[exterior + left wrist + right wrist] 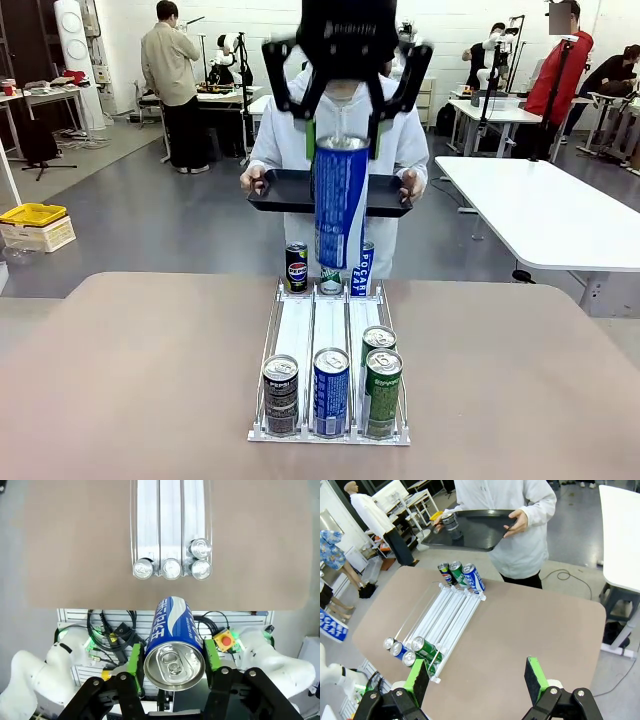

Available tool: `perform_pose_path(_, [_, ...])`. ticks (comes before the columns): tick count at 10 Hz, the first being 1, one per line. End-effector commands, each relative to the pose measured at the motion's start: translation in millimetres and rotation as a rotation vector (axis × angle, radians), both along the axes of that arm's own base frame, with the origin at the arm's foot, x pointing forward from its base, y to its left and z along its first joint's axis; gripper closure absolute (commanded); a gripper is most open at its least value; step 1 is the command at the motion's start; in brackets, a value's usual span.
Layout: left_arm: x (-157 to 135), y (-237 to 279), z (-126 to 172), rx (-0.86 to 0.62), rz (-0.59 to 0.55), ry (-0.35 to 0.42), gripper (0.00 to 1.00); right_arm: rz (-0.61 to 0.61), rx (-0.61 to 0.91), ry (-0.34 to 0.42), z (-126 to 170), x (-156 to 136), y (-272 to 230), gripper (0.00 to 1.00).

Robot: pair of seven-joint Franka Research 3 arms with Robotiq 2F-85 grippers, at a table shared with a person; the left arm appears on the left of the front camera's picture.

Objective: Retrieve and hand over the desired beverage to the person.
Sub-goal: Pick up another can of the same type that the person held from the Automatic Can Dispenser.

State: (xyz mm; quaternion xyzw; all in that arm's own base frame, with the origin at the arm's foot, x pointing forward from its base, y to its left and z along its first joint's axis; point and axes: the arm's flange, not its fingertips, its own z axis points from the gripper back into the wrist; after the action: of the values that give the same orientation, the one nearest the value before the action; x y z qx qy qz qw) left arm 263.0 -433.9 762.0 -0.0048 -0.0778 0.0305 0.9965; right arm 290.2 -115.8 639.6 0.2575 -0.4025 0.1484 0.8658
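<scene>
A tall blue and white can (340, 205) hangs upright high over the near end of the rack, and my left gripper (345, 125) is shut on its upper part. In the left wrist view the same blue can (174, 647) sits between the green pads (133, 662), its top facing the camera. Behind it the person (405, 140) in a white jacket holds a black tray (280, 195) with both hands at the table's far edge. My right gripper (476, 680) is open above the table with nothing between its fingers. A dark can (451, 524) stands on the black tray (485, 530).
A three-lane metal rack (300, 330) lies mid-table. At its near end stand a grey can (281, 393), a blue can (331, 390) and two green cans (383, 390). Three more cans (297, 265) stand at the far end. A white table (560, 215) is at the right.
</scene>
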Motion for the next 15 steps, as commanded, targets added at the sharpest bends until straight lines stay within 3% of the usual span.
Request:
perform_pose_path(1, [-26,-11,42,0.013,0.029,-0.105,1.00,0.020,0.025,-0.006,-1,2,1,0.00])
perform_pose_path(5, [-53,-6,62,0.027,0.044,-0.141,1.00,0.020,0.025,-0.006,-1,2,1,0.00])
perform_pose_path(15, [-55,6,52,0.021,0.015,-0.131,1.00,0.020,0.025,-0.006,-1,2,1,0.00])
